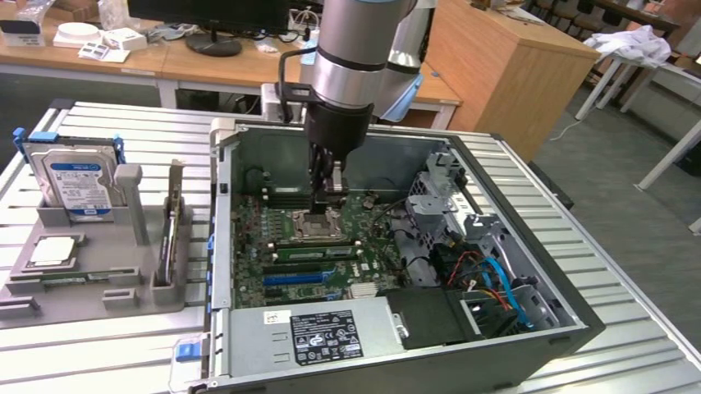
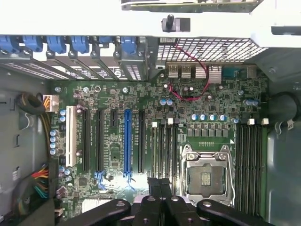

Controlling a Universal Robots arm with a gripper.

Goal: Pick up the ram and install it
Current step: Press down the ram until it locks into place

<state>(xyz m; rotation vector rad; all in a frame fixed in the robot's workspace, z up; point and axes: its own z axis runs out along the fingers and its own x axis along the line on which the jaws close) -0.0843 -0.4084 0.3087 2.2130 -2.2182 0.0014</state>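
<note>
The ram (image 1: 171, 234), a long thin board, stands on edge in a grey fixture (image 1: 66, 279) to the left of the open computer case in the exterior view. My gripper (image 1: 328, 203) hangs inside the case, far from that stick, above the motherboard (image 1: 279, 238) and close to the empty processor socket (image 1: 318, 222). In the wrist view the black fingers (image 2: 155, 188) are pressed together over the memory slots (image 2: 164, 146) beside the socket (image 2: 205, 176). The gripper (image 2: 159, 186) is shut and I see nothing between its fingers. A green strip with dark chips (image 1: 312, 252) sits along the slots on the near side of the socket.
The fixture also carries a hard drive with a blue label (image 1: 75, 185) and a square silver chip (image 1: 52, 250). Inside the case, a drive cage (image 1: 444, 193) and cable bundles (image 1: 493, 283) crowd the exterior view's right. The power supply (image 1: 323, 332) is at the front. Wooden desks stand behind.
</note>
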